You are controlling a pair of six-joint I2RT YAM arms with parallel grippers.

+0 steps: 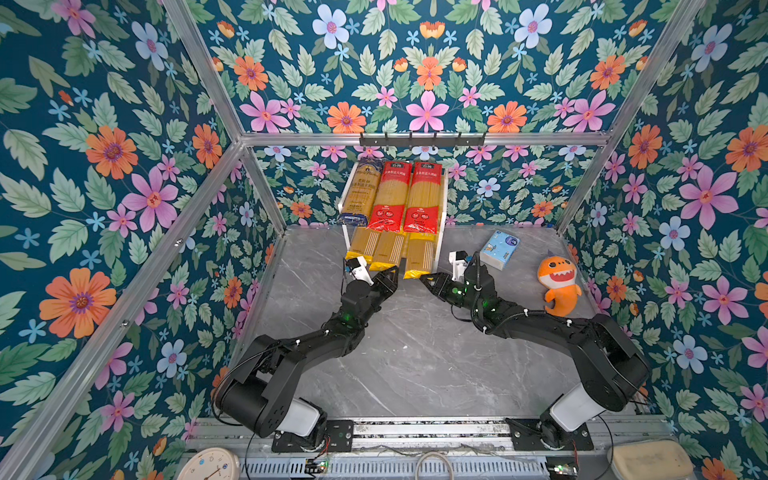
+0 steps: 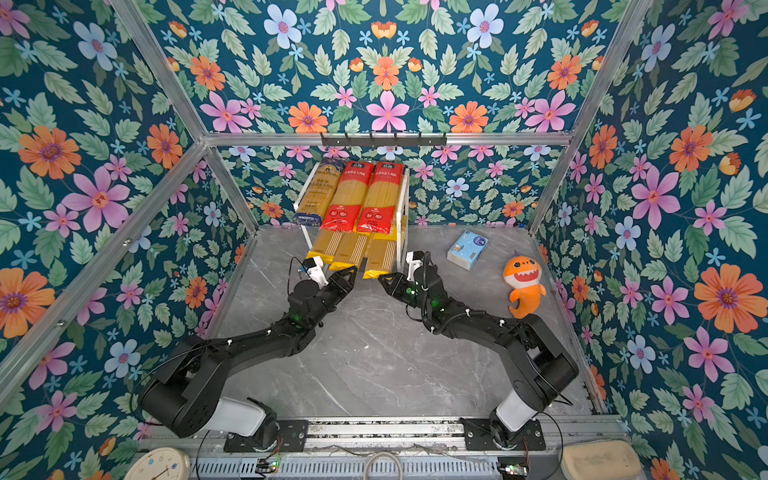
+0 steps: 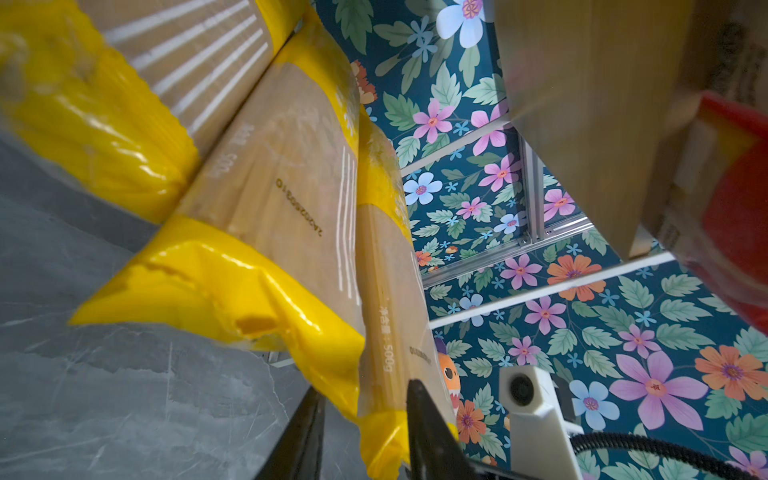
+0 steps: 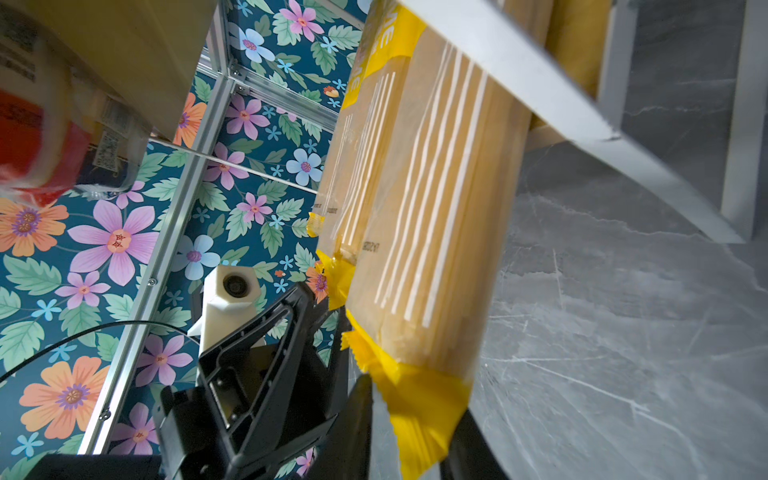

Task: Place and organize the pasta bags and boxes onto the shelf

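On the near table (image 1: 415, 353) I see no pasta pack lying loose. Only the tissue pack (image 1: 500, 249) and an orange shark toy sit there, well apart from the work. I judge placing complete and alignment outstanding.

1. Left gripper (image 1: 393, 271): fingers narrowly apart. In the left wrist view, the sealed end of a yellow pack shows in the gap, against one finger and clear of the other. I read no grip.
2. Right gripper (image 1: 424, 278): fingers closed narrow on the sealed end of the rightmost yellow pack (image 1: 420, 253); film fills the gap in the right wrist view.
3. Lower tier of the shelf (image 1: 445, 199): three yellow packs (image 1: 386, 249) lie side by side. Their near ends are staggered and project past the board. Squaring this row is, in my judgement, what is left.
4. Upper tier: the navy pack (image 1: 359, 189) and two red packs (image 1: 390, 195) lie side by side, lengthwise down the slope.

Materials, near to far:
- Table: smooth grey slab with pale marble veining.
- Packs: long, flat, glossy film with crimped, saw-toothed end seals. Clear windows show straight strands.
- Shelf: slanted pale wooden boards in a thin white metal frame.
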